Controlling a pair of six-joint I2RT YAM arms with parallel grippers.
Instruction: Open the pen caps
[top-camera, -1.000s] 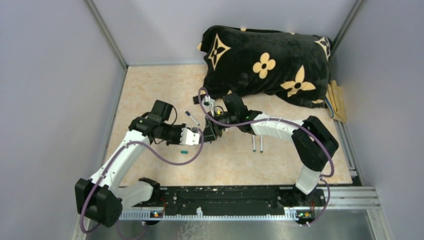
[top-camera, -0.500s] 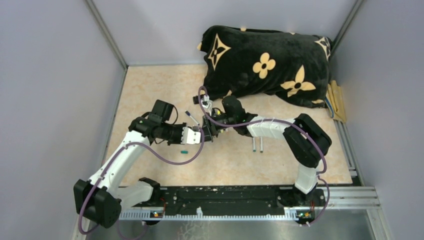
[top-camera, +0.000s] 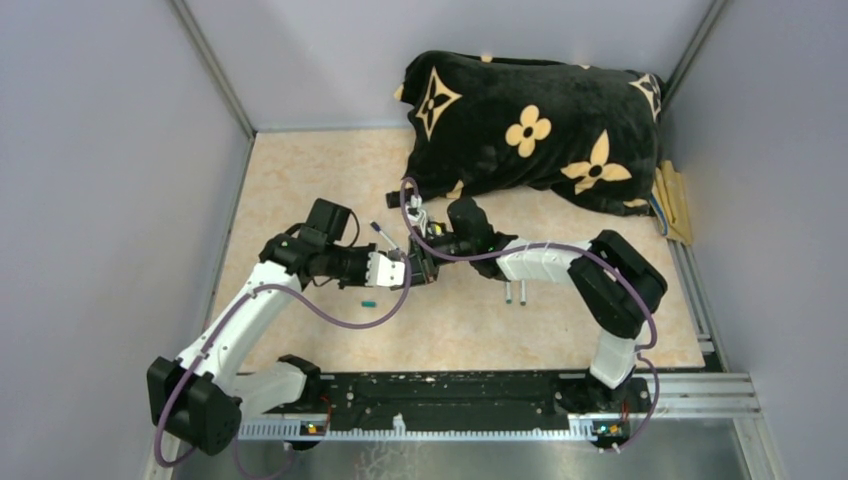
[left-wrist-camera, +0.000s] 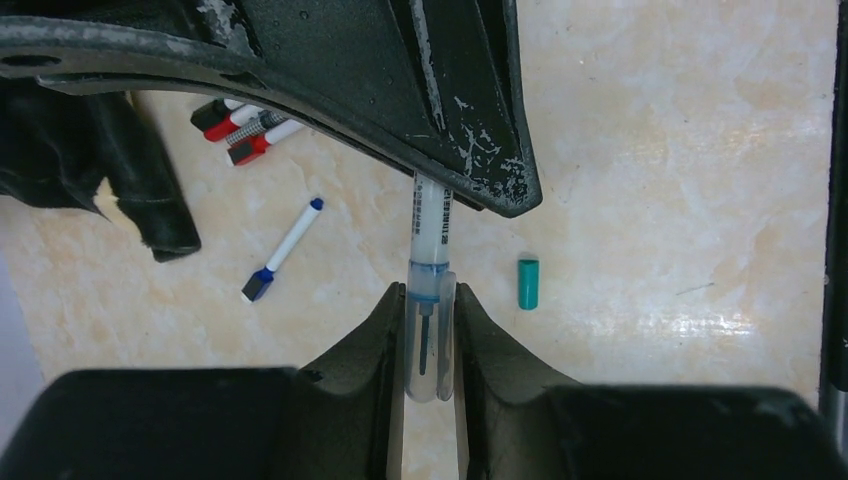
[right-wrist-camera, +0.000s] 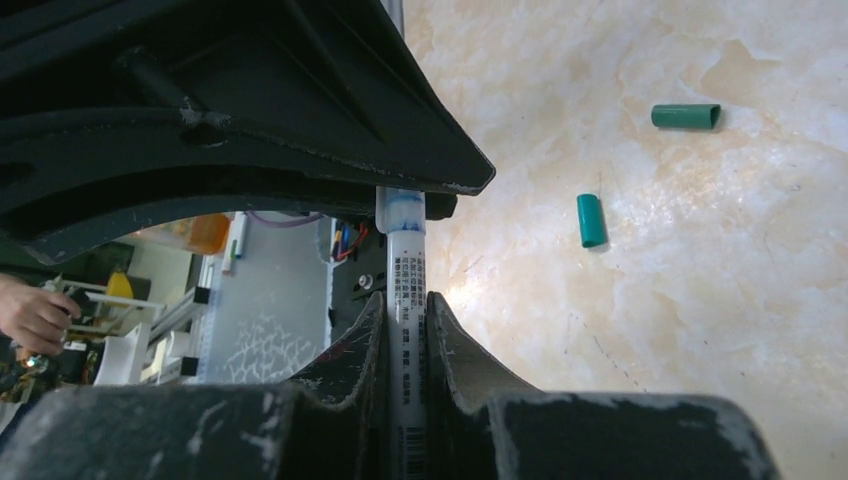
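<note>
My left gripper (left-wrist-camera: 430, 340) is shut on a clear pen cap (left-wrist-camera: 431, 355) that sits over the dark tip of a pen. The pen's white barrel (left-wrist-camera: 431, 225) runs from the cap straight into my right gripper (right-wrist-camera: 405, 330), which is shut on the barrel (right-wrist-camera: 404, 270). In the top view the two grippers meet tip to tip, the left (top-camera: 402, 270) against the right (top-camera: 424, 263), above the floor's middle. A loose teal cap (left-wrist-camera: 528, 283) lies just right of the held pen. A second teal cap (right-wrist-camera: 686, 116) lies farther off.
A blue-ended pen (left-wrist-camera: 285, 249) lies on the floor to the left. Red and black capped pens (left-wrist-camera: 245, 125) lie beside the black flower-patterned pillow (top-camera: 530, 130). Two more pens (top-camera: 515, 292) lie under the right forearm.
The right gripper has closed on the pen's barrel. The left arm has barely shifted.
</note>
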